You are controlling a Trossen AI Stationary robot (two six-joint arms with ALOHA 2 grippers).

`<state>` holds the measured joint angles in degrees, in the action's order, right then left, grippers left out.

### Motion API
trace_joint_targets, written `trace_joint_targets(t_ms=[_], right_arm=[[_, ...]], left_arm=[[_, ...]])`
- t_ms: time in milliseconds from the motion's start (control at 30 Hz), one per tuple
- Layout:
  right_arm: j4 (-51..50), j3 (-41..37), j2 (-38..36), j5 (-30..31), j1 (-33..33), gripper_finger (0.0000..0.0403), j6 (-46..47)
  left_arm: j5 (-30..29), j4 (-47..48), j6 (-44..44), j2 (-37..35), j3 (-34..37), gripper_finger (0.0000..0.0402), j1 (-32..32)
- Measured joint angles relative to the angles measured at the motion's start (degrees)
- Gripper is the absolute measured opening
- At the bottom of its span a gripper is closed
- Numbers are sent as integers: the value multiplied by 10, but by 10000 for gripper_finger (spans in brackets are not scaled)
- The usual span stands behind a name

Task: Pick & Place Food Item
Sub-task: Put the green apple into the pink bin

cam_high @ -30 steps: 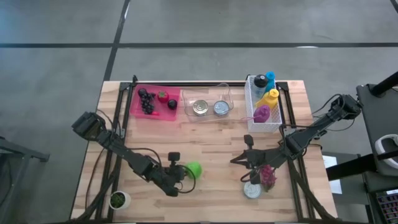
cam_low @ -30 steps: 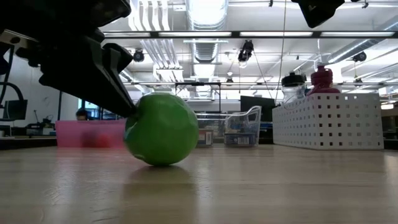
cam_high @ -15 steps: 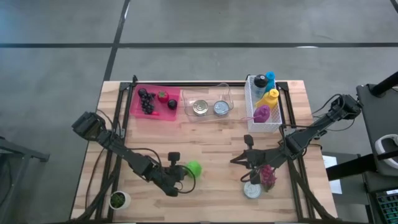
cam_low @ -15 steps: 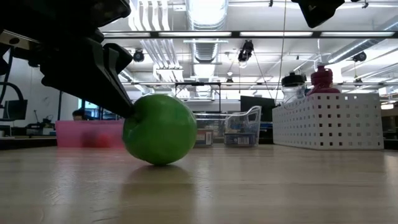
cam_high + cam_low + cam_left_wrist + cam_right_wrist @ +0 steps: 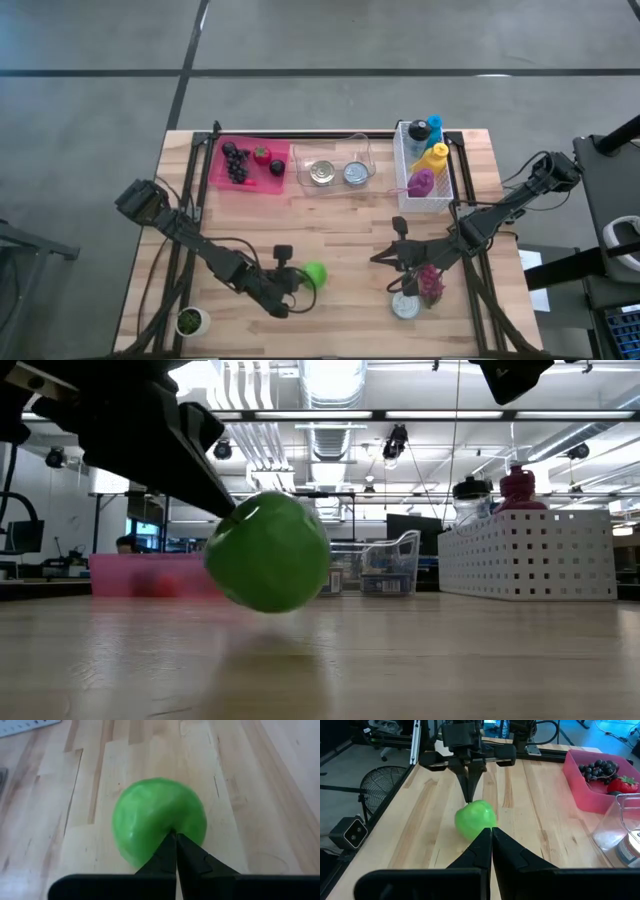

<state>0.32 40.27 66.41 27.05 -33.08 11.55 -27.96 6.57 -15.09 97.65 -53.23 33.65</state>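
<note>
A green apple (image 5: 314, 272) hangs just above the wooden table near its front edge, left of the middle; it also shows in the low view (image 5: 268, 552) and in the left wrist view (image 5: 159, 820). My left gripper (image 5: 298, 279) is shut on it from the table's left. My right gripper (image 5: 377, 258) hovers shut and empty over the table to the apple's right, its fingertips (image 5: 491, 830) pointing at the apple (image 5: 475, 818). My left gripper has its two shut fingertips (image 5: 175, 837) at the dimple in the apple's upper side (image 5: 170, 827), pinching there; what lies between the tips is hidden by them. The fingers slant down from the table's left. The apple hangs tilted below them, clear of the table (image 5: 300, 630).
A pink tray (image 5: 252, 164) with grapes and a strawberry, a clear tub (image 5: 335, 168) with two cans and a white perforated basket (image 5: 425, 170) of bottles stand along the far edge. A purple item and a white dish (image 5: 406, 305) lie under the right arm. A small pot (image 5: 190, 321) stands front left.
My left gripper has risen a little with the apple. The apple, which rested on the table, now hangs clear of it and has tipped to one side.
</note>
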Motion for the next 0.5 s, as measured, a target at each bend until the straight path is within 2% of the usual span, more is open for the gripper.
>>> trace_joint_targets(t_ms=[200, 333, 500], right_arm=[[0, 0, 0, 0, 0, 8, 0], [0, 0, 0, 0, 0, 8, 0], [0, 0, 0, 0, 0, 8, 0]], left_arm=[[-11, 43, 3, -1, -27, 0, -2], [-43, 99, 2, -4, -55, 0, -5], [-46, 165, 1, -28, -82, 0, -21]])
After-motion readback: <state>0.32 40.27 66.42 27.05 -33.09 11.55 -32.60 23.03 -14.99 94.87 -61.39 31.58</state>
